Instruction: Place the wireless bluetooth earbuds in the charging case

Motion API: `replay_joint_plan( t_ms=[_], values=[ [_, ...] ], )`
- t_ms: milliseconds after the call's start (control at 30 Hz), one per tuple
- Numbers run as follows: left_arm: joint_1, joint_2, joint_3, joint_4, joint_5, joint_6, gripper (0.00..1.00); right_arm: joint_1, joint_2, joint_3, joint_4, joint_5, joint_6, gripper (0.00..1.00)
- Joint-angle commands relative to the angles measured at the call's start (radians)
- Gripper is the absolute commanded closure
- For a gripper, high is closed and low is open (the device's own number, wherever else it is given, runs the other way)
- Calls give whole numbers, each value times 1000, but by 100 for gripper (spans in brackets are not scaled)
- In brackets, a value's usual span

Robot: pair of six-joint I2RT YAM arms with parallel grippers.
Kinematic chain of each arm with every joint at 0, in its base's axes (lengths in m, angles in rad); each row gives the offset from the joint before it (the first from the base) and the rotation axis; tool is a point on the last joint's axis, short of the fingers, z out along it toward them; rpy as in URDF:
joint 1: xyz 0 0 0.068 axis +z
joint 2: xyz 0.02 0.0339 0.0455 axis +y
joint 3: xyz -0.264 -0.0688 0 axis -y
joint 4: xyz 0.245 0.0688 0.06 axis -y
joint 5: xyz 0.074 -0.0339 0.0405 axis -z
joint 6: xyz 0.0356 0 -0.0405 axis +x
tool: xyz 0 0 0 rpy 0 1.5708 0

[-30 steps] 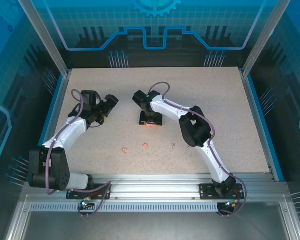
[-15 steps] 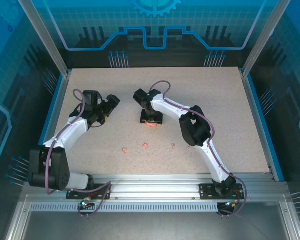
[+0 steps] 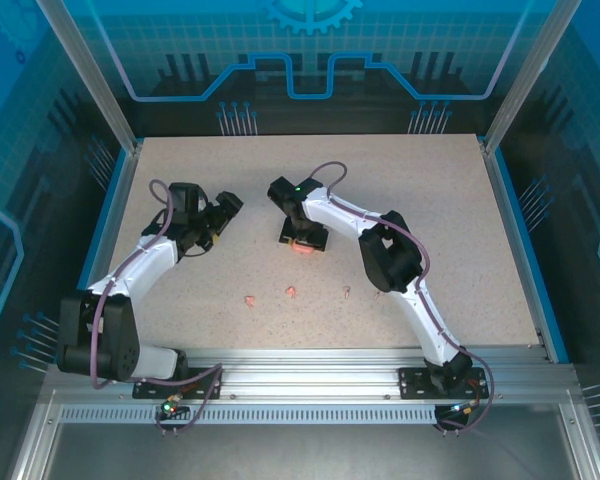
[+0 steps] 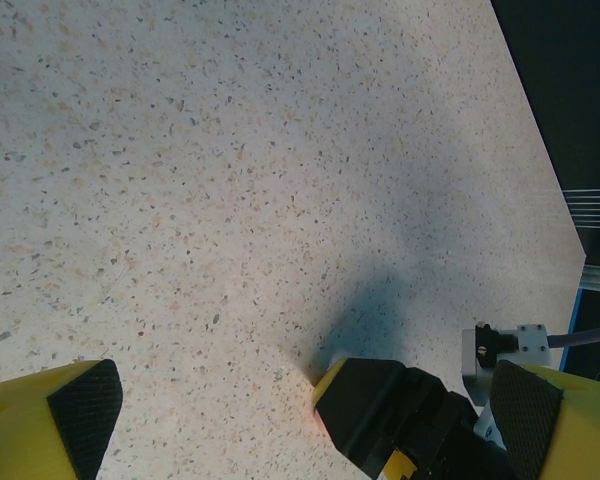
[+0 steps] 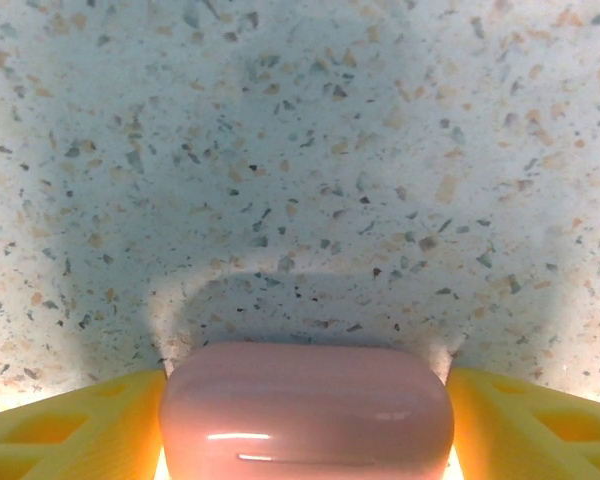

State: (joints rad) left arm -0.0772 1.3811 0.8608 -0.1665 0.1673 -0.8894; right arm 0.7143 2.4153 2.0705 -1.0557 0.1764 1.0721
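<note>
The glossy salmon-pink charging case [image 5: 305, 410] sits on the table, between the yellow fingers [image 5: 70, 428] of my right gripper [image 5: 305, 425], which is part open around it. From above, the case [image 3: 302, 249] peeks out just below that gripper [image 3: 302, 238] at mid-table. Two tiny pink earbuds [image 3: 250, 299] [image 3: 292, 292] lie loose on the table, nearer the arm bases than the case. My left gripper [image 3: 223, 207] hovers to the left of the case, open, with nothing between its fingers [image 4: 72, 410]. In the left wrist view the right gripper's black body [image 4: 400, 420] hides most of the case.
A tiny pale speck [image 3: 347, 291] lies right of the earbuds. The speckled tabletop [image 3: 430, 200] is bordered by blue rails and dark enclosure walls. Bare table lies ahead of the left gripper [image 4: 230, 150].
My left gripper has crept slightly right toward the case. The right gripper has shifted slightly over the case and stays part open around it.
</note>
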Motion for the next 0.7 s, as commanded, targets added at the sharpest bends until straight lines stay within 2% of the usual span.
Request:
replay_joint_plan(
  t_ms=[0,267,533,667],
  values=[
    [-9,-4,-19,22,-17,-4,1,7,37,19,-78,-24,86,27],
    [-9,-5,-28,38,-15,-3,1,23,62,91,-137,7,77,27],
    [-8,-5,-31,47,-8,3,1,21,85,93,-125,13,51,29],
    [-9,-17,-40,51,-6,17,1,13,90,87,-124,31,25,28]
  ],
)
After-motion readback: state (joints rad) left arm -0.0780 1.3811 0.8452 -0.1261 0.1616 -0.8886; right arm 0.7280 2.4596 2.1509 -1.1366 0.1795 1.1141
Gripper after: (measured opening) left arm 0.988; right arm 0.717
